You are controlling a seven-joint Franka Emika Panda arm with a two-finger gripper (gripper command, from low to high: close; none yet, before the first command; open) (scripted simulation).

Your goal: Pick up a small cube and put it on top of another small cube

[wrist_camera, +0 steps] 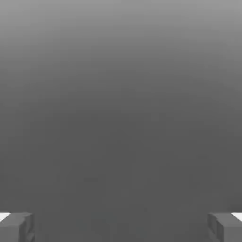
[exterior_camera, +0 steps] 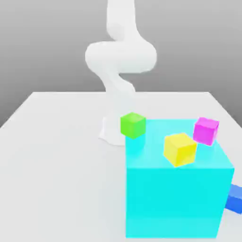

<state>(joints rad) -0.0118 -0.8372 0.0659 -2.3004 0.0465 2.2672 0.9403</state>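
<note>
my tool [wrist_camera: 121, 227] hangs wide open, gripping nothing; the small blue cube [exterior_camera: 235, 198] sits on the surface [exterior_camera: 56, 156] beside the huge cyan cube [exterior_camera: 177, 198].

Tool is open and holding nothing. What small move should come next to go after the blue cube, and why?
Probably swing the tool toward the exterior view's right and begin lowering toward the small blue cube. Its fingers stand wide apart with nothing between them, and the blue cube lies on the table, partly hidden behind the large cyan cube, so approach from above.
</note>
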